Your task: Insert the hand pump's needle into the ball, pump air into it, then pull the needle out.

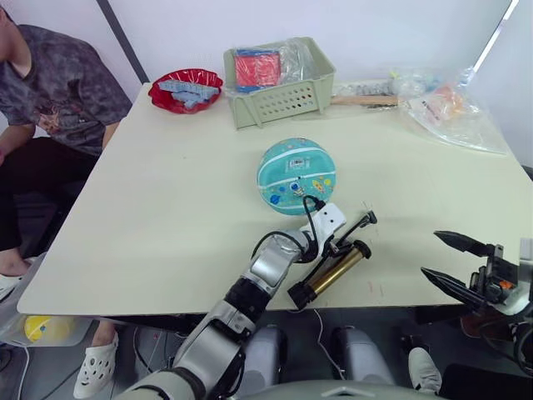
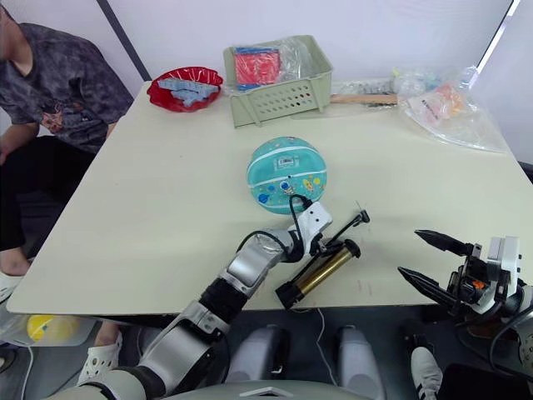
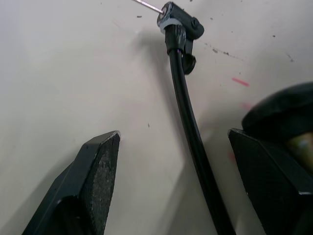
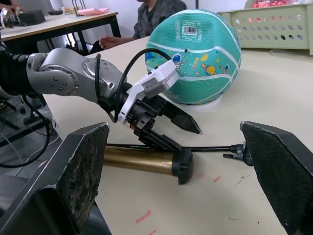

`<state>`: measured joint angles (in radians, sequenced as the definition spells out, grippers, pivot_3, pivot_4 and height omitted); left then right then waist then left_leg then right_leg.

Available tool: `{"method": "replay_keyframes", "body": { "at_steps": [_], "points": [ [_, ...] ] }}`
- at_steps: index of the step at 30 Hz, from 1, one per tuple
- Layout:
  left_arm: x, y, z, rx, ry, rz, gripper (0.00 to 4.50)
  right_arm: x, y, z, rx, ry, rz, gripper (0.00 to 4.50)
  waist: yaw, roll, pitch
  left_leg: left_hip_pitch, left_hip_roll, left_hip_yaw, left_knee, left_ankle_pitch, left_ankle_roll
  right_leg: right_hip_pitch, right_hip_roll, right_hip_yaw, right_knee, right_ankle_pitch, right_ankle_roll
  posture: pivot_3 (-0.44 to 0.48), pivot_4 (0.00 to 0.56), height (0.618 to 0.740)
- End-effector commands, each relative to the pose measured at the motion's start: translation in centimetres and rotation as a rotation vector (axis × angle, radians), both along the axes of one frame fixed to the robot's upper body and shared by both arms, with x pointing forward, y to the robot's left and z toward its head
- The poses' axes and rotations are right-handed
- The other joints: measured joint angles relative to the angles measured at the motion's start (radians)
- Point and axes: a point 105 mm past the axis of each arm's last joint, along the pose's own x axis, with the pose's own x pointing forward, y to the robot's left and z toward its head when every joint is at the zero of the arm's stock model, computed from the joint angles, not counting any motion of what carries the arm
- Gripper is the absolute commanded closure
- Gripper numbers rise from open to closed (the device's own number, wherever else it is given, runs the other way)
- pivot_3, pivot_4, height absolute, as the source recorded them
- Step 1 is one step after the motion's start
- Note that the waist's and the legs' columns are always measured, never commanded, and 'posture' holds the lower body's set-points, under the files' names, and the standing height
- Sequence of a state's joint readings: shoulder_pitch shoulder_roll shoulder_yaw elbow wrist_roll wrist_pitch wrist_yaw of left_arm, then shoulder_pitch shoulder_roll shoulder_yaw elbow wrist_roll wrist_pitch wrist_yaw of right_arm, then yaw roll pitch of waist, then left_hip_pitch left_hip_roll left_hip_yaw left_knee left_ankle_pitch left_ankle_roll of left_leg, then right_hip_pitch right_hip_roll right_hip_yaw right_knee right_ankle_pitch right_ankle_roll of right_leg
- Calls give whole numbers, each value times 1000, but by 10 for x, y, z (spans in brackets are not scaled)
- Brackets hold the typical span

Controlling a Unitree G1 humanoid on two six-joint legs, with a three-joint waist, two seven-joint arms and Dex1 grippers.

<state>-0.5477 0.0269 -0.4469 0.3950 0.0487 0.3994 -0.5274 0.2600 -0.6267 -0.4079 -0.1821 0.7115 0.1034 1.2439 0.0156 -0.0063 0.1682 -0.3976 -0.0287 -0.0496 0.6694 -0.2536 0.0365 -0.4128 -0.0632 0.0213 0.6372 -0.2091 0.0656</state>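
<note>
The teal ball (image 1: 296, 175) rests mid-table, its barcode label facing up. In front of it the gold hand pump (image 1: 329, 275) lies near the table's front edge. Its thin black hose (image 3: 190, 127) runs to a black fitting (image 3: 178, 19) with the needle (image 3: 149, 6) at its tip, lying on the table apart from the ball. My left gripper (image 1: 341, 242) is open and low over the table. Its fingers (image 3: 93, 181) straddle the hose, one beside the pump's black end cap (image 3: 288, 112). My right gripper (image 1: 430, 252) is open and holds nothing, above the table's front right part, pointing at the pump (image 4: 142, 159).
A green basket (image 1: 279, 83), a red bowl (image 1: 185, 90), a wooden stick (image 1: 362, 100) and plastic bags (image 1: 450, 108) line the table's far side. A person (image 1: 50, 83) sits at the table's left.
</note>
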Motion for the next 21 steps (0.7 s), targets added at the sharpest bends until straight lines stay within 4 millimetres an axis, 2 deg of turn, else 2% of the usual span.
{"method": "replay_keyframes", "body": {
  "at_steps": [1, 2, 3, 5, 9, 10, 14, 21],
  "points": [
    [1, -10, 1, -13, -10, -25, 727, -1, -5, 12, -13, -65, -31, 0, 0, 0, 0, 0, 0, 0, 0, 0, 0, 0, 0, 0, 0, 0, 0, 0, 150, 738],
    [1, -11, 0, -13, -8, -28, 1269, 0, -6, 12, -16, -66, -36, 0, 0, 0, 0, 0, 0, 0, 0, 0, 0, 0, 0, 0, 0, 0, 0, 0, 150, 738],
    [1, -11, 0, -14, -9, -29, 1486, 0, -6, 12, -13, -67, -40, 0, 0, 0, 0, 0, 0, 0, 0, 0, 0, 0, 0, 0, 0, 0, 0, 0, 150, 738],
    [1, -11, -1, -16, -9, -32, 2318, -1, -5, 13, -9, -67, -43, 0, 0, 0, 0, 0, 0, 0, 0, 0, 0, 0, 0, 0, 0, 0, 0, 0, 150, 738],
    [-4, -17, 0, -38, -12, -69, 4269, 0, -8, 12, -3, -65, -74, 0, 0, 0, 0, 0, 0, 0, 0, 0, 0, 0, 0, 0, 0, 1, -2, 0, 150, 738],
    [-5, -17, 0, -38, -16, -76, 4407, 0, -9, 12, -3, -64, -76, 0, -1, 0, 0, 0, 0, 0, 0, 0, 0, 0, 0, 0, 0, 1, -2, 0, 150, 738],
    [-9, -20, 4, -75, -20, -105, 4407, 4, -10, 9, 3, -66, -129, 0, -1, 0, 0, 0, 0, 0, 0, 0, 0, 0, 0, 0, 0, 1, -1, 0, 150, 738],
    [-19, -34, 38, -205, -121, -227, 4407, 10, -8, 8, 59, -63, -227, 0, -1, 0, 0, 0, 0, 0, 0, 0, 0, 0, 0, 0, 0, 1, -2, 0, 150, 738]
  ]
}}
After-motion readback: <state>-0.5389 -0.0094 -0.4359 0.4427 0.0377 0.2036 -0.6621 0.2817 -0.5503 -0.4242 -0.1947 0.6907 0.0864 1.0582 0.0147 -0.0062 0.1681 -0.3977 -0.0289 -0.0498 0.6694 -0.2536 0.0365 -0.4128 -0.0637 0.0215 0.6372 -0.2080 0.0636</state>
